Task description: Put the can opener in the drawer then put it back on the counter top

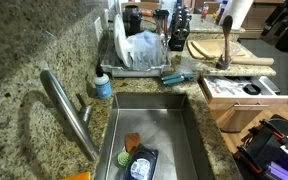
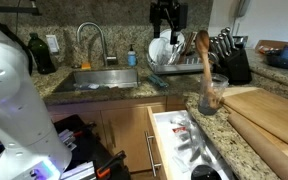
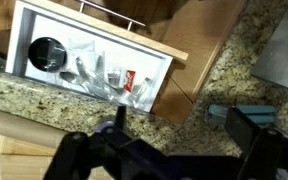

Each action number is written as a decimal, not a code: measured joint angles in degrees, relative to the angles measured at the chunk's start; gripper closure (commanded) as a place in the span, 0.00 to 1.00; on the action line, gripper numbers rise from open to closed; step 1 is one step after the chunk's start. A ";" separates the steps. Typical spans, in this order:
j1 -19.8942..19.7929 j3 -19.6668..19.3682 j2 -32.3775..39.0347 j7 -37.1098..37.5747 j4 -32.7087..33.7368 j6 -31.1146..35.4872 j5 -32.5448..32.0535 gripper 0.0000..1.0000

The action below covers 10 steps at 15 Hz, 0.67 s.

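Lying on the counter (image 1: 24, 60), apart from the wide-spread claw (image 2: 167, 28): seemingly the can opener (image 1: 178, 76).

the surface (image 1: 24, 60) is shiny speckled stone. the sink (image 1: 164, 125) is smooth grey metal. the cutting board (image 1: 212, 49) is pale wood.

An exterior view looked steeply down from close above the sink (image 1: 156, 122), with the open drawer (image 1: 242, 90) at its right edge. An exterior view stood lower and farther back, facing the sink (image 2: 104, 80) head-on, the drawer (image 2: 184, 140) nearest. The wrist view looked down, close, onto that same drawer (image 3: 84, 60).
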 measured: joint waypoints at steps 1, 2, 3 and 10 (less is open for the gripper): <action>0.32 0.07 2.61 1.51 -0.14 1.67 3.19 0.00; 0.84 0.51 5.59 3.36 -0.42 3.12 6.38 0.00; 1.40 1.36 8.38 5.66 -0.98 4.85 9.55 0.00; 6.50 10.51 18.97 15.13 -7.05 15.27 13.27 0.00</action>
